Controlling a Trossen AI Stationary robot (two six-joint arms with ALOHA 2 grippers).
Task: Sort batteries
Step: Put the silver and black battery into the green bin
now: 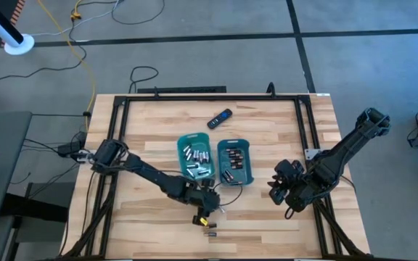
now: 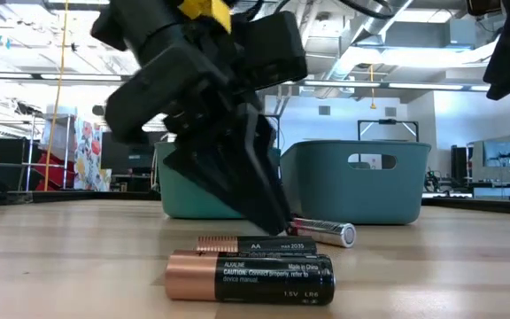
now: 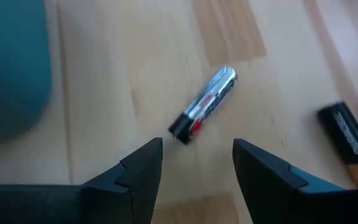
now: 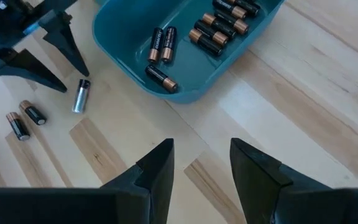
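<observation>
A silvery battery [image 3: 204, 106] lies on its side on the wooden table, just ahead of my left gripper [image 3: 197, 168]. That gripper is open, slants down and touches nothing. Two dark batteries with coppery ends [image 4: 33, 113] [image 4: 17, 124] lie close by, nearer the table's front edge. The left teal tray [image 1: 182, 145] holds silvery batteries. The right teal tray [image 1: 247, 154] holds dark ones [image 4: 219, 28]. My right gripper [image 4: 201, 168] hangs open above the table, right of the trays, with nothing between its fingers.
A black remote [image 1: 220, 117] lies beyond the trays toward the far edge. A black frame [image 1: 122, 130] runs around the tabletop. Bare wood [image 1: 158, 130] lies left of the trays and between the right tray and my right gripper.
</observation>
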